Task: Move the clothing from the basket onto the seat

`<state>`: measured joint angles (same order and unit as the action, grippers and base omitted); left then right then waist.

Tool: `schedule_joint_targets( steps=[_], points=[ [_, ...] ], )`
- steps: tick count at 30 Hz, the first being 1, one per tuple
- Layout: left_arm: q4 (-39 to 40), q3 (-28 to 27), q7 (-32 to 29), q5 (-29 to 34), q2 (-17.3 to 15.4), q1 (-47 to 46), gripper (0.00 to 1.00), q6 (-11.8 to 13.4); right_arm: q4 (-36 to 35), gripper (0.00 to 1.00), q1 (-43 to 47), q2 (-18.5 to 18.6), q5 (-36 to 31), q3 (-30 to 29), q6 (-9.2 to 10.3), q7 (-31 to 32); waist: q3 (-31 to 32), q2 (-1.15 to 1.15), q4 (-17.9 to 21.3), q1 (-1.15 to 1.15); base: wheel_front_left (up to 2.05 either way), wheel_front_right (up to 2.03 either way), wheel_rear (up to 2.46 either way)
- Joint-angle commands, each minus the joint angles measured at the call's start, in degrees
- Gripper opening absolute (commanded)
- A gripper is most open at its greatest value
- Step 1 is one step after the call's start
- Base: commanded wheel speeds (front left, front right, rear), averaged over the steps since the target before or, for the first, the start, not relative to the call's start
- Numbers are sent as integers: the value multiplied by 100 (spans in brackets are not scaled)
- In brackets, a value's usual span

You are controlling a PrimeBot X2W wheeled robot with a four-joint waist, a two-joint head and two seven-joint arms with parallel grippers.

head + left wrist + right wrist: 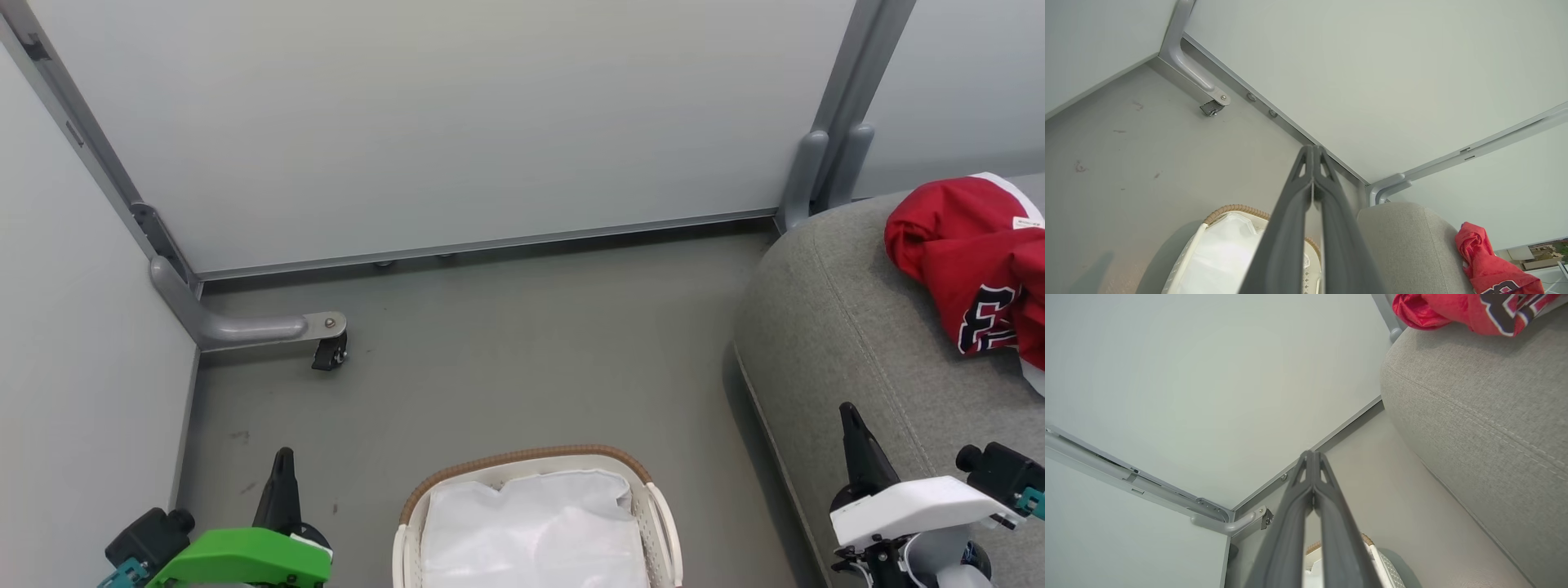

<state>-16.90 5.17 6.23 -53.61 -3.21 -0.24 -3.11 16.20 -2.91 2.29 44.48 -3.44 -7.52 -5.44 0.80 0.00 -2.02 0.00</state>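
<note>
On top of the seat (833,327), back from its rounded edge, the clothing (955,245) is seen as a crumpled red heap with white trim and dark lettering; whether both garments are in it cannot be told, since part of it lies out of sight. Beside the seat on the floor (490,343), the basket (522,457) is found with its white liner (531,523) bared and no red cloth in the part that shows. The transfer is judged done or nearly so, with at most a check of the basket's hidden near end left. The left gripper (1313,152) is held over the floor beside the basket, fingers pressed together on nothing; the right gripper (1312,455), likewise closed and empty, is held over the seat's near edge.
</note>
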Motion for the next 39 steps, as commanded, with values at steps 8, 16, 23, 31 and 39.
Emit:
schedule_joint_targets(
  steps=[8,16,23,31,39],
  points=[
    [121,-180,-172,-618,-55,-245,0,-100,-110,0,-158,46,741,-67,2,194,-10,0,20,0,0,0,0],
    [146,-301,-312,-1077,-60,-294,0,-148,-127,0,-190,50,1298,-100,2,334,-19,0,39,0,0,0,0],
    [167,-406,-425,-1455,-62,-347,0,-186,-141,0,-207,54,1755,-129,2,447,-27,0,55,0,0,0,0],
    [187,-509,-554,-1855,-62,-388,0,-229,-157,0,-235,57,2239,-160,3,568,-36,0,74,0,0,0,0],
    [208,-618,-670,-2226,-61,-436,0,-267,-173,0,-265,60,2688,-189,3,685,-45,0,92,0,0,0,0]
  ],
)
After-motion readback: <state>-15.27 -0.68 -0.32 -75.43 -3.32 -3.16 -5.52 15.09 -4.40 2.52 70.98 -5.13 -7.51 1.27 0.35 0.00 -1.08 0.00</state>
